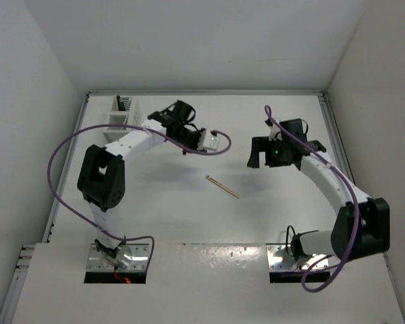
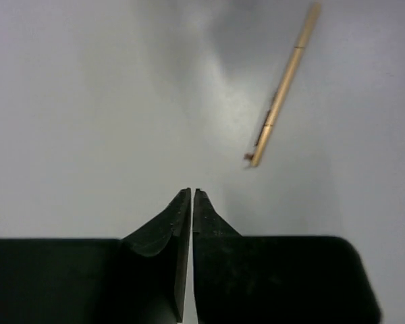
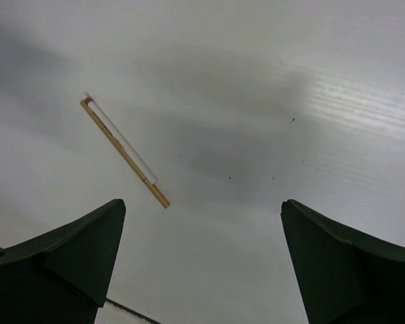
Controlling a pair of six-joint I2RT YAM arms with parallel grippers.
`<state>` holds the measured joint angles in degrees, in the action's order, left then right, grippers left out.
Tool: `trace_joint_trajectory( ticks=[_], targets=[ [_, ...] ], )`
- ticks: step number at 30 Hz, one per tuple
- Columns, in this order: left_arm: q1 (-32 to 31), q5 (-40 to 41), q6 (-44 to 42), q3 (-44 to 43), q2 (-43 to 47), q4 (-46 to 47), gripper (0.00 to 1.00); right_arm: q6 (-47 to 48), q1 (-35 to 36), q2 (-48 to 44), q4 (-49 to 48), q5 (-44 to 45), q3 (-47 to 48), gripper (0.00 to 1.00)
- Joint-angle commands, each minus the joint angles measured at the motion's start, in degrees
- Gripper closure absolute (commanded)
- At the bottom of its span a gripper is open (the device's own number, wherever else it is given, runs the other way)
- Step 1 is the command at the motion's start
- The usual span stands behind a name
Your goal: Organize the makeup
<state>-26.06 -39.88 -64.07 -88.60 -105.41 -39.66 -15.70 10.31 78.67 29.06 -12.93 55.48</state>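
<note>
One tan makeup stick (image 1: pixel 222 186) lies flat on the white table, between the two arms. My left gripper (image 1: pixel 224 140) hovers behind it and is shut with nothing in it; the left wrist view shows its jaws (image 2: pixel 192 194) pressed together and the tan stick (image 2: pixel 283 84) lying ahead to the right. To the right of the stick, my right gripper (image 1: pixel 255 152) is open. In the right wrist view its wide-spread empty jaws (image 3: pixel 202 206) frame bare table, and the stick (image 3: pixel 125 152) lies ahead to the left. Dark makeup sticks (image 1: pixel 123 102) stand in the rack.
A white slotted rack (image 1: pixel 118 119) stands at the back left of the table, beside the left wall. White walls close in the table at the left, back and right. Purple cables loop off both arms.
</note>
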Motion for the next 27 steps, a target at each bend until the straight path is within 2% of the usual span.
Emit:
trace_joint_trajectory(
  ticks=[1, 3, 5, 12, 20, 24, 27],
  targets=[
    [-4.16, -2.03, -4.81, 0.97, -1.46, -4.63, 0.89, -0.82, 0.33, -6.84, 0.73, -0.08, -4.75, 0.02],
    [-7.31, -3.1, -11.99, 2.63, -2.17, -8.22, 0.8, -1.08, 0.33, -8.79, 1.44, 0.27, -7.05, 0.02],
    [-9.7, -2.14, -14.75, 3.25, -4.1, -9.38, 0.78, -1.43, 0.5, -12.31, 1.79, 0.97, -10.13, 0.02],
    [-15.68, 2.26, -23.55, 2.73, -8.93, -11.84, 0.82, -2.66, 0.68, -20.49, 3.37, 3.87, -15.22, 0.03],
    [-16.74, 5.25, -18.11, 1.5, -12.72, -8.6, 0.82, -1.7, 0.68, -22.69, 4.07, 4.23, -16.55, 0.03],
    [-16.74, 6.39, -17.58, 1.5, -13.24, -7.54, 0.78, -0.3, 0.68, -21.12, 4.43, 3.96, -16.11, 0.02],
    [-16.74, 6.91, -16.96, 0.88, -13.25, -7.01, 0.7, 0.5, 0.68, -21.98, 4.43, 3.96, -15.93, 0.02]
  ],
)
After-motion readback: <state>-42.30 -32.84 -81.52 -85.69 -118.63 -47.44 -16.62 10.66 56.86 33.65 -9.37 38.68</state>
